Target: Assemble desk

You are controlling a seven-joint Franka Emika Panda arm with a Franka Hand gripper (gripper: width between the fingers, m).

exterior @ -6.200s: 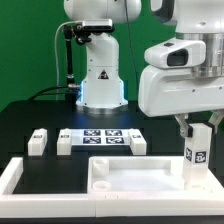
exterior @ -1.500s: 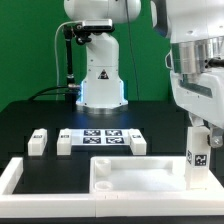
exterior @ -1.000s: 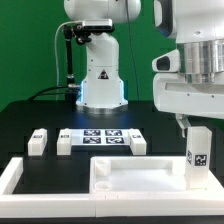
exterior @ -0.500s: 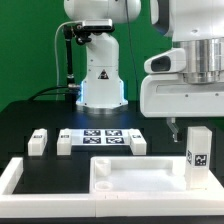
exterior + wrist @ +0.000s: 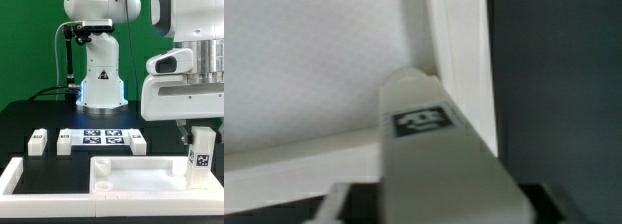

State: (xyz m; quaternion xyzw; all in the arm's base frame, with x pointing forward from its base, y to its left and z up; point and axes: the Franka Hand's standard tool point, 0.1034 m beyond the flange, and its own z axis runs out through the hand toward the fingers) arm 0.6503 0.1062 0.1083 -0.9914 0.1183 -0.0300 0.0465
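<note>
The white desk tabletop (image 5: pixel 135 172) lies flat at the front of the exterior view. One white leg (image 5: pixel 200 155) stands upright on its right corner, with its tag facing the camera. My gripper (image 5: pixel 197 130) comes straight down over the top of this leg and is closing on it. In the wrist view the leg (image 5: pixel 434 150) fills the space between the dark fingers, over the tabletop corner (image 5: pixel 331 80). Three loose legs lie behind: two at the left (image 5: pixel 38 141) (image 5: pixel 64 142) and one (image 5: pixel 138 143) right of the marker board.
The marker board (image 5: pixel 102 138) lies flat between the loose legs. A low white border rail (image 5: pixel 14 178) runs round the front left. The arm's base (image 5: pixel 100 75) stands at the back on the black table.
The wrist has turned about the upright leg over the last second and a half. The leg stays upright on the same corner. The loose legs have not moved.
</note>
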